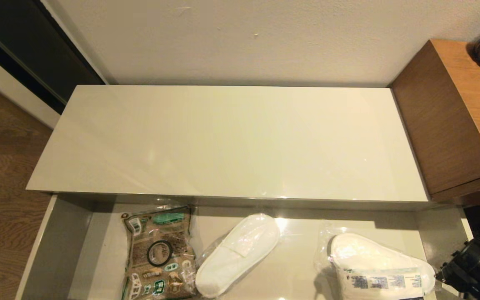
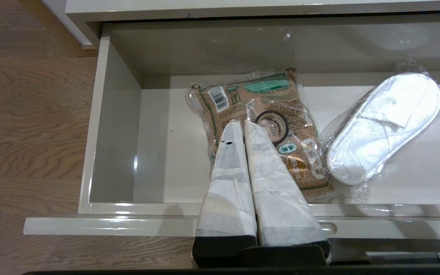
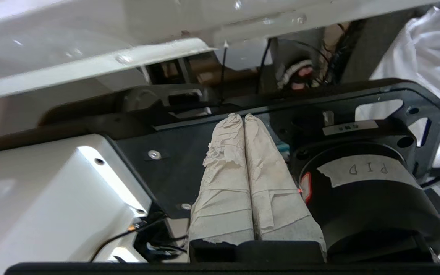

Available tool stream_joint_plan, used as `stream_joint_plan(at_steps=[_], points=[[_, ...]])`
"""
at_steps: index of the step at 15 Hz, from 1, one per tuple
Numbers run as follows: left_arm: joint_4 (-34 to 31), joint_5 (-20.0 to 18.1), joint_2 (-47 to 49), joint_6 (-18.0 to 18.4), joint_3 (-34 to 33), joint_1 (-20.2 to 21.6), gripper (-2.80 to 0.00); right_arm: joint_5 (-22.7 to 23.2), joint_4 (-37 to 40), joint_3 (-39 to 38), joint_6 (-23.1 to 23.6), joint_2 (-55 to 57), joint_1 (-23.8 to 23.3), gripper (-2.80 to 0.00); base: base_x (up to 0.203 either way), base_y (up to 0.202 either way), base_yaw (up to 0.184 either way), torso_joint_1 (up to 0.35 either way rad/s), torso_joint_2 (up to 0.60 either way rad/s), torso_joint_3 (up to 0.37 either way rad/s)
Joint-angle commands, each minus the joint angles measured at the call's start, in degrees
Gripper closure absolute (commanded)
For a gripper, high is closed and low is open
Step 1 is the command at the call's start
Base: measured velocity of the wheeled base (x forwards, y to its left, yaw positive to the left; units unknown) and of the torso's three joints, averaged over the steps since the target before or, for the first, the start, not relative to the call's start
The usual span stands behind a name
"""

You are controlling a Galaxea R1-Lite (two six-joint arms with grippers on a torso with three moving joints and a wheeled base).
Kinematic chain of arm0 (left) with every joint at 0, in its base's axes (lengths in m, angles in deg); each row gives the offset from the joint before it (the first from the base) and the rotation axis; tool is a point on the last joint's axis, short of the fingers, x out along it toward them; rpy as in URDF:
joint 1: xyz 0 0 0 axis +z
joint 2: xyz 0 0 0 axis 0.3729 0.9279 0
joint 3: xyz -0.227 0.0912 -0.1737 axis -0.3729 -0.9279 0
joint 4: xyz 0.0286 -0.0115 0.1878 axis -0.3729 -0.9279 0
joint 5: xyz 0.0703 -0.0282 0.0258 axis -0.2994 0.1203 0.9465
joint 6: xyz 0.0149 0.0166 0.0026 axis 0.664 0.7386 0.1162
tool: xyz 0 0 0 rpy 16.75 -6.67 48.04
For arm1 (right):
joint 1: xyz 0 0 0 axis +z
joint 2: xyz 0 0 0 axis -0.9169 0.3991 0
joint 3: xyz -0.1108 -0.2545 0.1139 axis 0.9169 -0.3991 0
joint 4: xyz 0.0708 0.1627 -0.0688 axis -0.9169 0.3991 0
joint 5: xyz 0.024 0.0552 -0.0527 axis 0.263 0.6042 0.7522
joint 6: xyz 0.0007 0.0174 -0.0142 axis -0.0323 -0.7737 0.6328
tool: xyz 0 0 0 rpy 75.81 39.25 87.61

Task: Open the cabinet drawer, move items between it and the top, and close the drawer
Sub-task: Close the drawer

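Cream glossy cabinet drawer (image 2: 109,152) stands open, bare cabinet top (image 1: 231,141) above.
Left gripper (image 2: 241,128), fingers pressed together and holding nothing, hovers short of the small black tape roll (image 2: 271,127) on the brown printed bag (image 2: 220,103); it must spread before grasping.

The top (image 1: 231,141) is glossy cream-white. The drawer (image 2: 113,130) has grey walls. The bag (image 2: 266,126) is brown with green print; the tape roll (image 2: 271,122) black; the slipper (image 2: 384,122) white; the packet (image 1: 386,281) white, blue-printed.
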State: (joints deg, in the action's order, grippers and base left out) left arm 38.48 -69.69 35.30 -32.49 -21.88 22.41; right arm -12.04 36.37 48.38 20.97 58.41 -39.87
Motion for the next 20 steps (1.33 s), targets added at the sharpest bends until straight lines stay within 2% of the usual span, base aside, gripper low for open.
stream_joint_plan(at_steps=[1,8,10,12,14,17,20], points=[[0.0,0.0,0.1,0.0,0.0,0.0,0.0,-0.3,0.3,-0.5,-0.4,2.0,1.6,0.0,0.0,0.0,0.0,0.0,0.0,0.0],[0.0,0.0,0.1,0.0,0.0,0.0,0.0,-3.8,4.3,-0.4,-0.4,2.0,6.4,0.0,0.0,0.0,0.0,0.0,0.0,0.0],[0.0,0.0,0.1,0.0,0.0,0.0,0.0,-3.9,2.2,-0.2,-0.4,1.9,6.6,0.0,0.0,0.0,0.0,0.0,0.0,0.0],[0.0,0.0,0.1,0.0,0.0,0.0,0.0,-4.0,-3.8,-0.9,-1.4,2.8,6.8,0.0,0.0,0.0,0.0,0.0,0.0,0.0],[0.0,0.0,0.1,0.0,0.0,0.0,0.0,-4.2,-5.1,-1.4,-2.8,3.8,7.7,0.0,0.0,0.0,0.0,0.0,0.0,0.0],[0.0,0.0,0.1,0.0,0.0,0.0,0.0,-4.2,-10.2,-5.7,-9.7,9.0,17.7,0.0,0.0,0.0,0.0,0.0,0.0,0.0],[0.0,0.0,0.1,0.0,0.0,0.0,0.0,-4.3,-21.3,-11.1,-15.6,16.8,24.9,0.0,0.0,0.0,0.0,0.0,0.0,0.0]])
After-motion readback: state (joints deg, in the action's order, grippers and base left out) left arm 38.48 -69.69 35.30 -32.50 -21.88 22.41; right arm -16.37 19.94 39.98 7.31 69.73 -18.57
